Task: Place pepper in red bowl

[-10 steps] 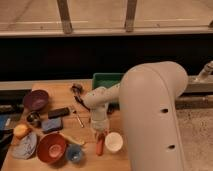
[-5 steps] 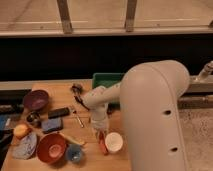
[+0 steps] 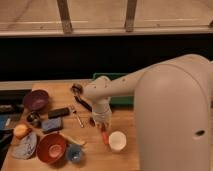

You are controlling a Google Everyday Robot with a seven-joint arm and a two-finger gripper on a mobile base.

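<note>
While the white arm [image 3: 125, 86] reached out over the table [image 3: 95, 161] and bent down at the wrist, the gripper [image 3: 102, 123] held the pepper above the table, just beside the white cup [image 3: 117, 141], apart from the red bowl [image 3: 51, 148].

Bowls: two, round red bowl [image 3: 51, 147], dark purple bowl [image 3: 36, 100]
Cups: two, white cup [image 3: 117, 141], blue cup [image 3: 75, 154]
Slim orange-red pepper [image 3: 104, 136]: one
Gripper [image 3: 102, 124]: one, holding pepper
</note>
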